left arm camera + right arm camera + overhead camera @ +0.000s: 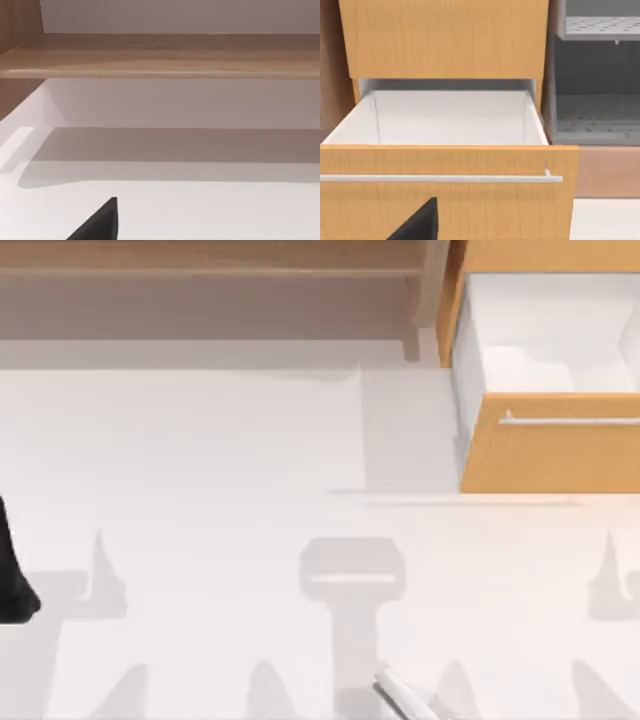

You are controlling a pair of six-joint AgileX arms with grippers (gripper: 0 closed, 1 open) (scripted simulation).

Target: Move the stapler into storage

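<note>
The small, slim, glossy white stapler [402, 695] lies at the table's near edge, right of centre, long axis diagonal. My right arm looks nearer; I cannot tell either gripper's state. Beyond stands the open orange-tan wooden drawer [548, 452], far right.

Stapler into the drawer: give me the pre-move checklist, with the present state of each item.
1. Drawer pulled open: ok; its white inside faces up in the top view.
2. Drawer has room: ok; the right wrist view shows bare white walls and floor.
3. Stapler located: ok; it lies at the table's near edge, right of centre, partly cut off.
4. Stapler held: not ok; it lies alone on the table.
5. Path from stapler to drawer: ok; bare table between them.
6. End effector states: cannot tell; only a dark tip of the left end effector and of the right end effector shows.
</note>
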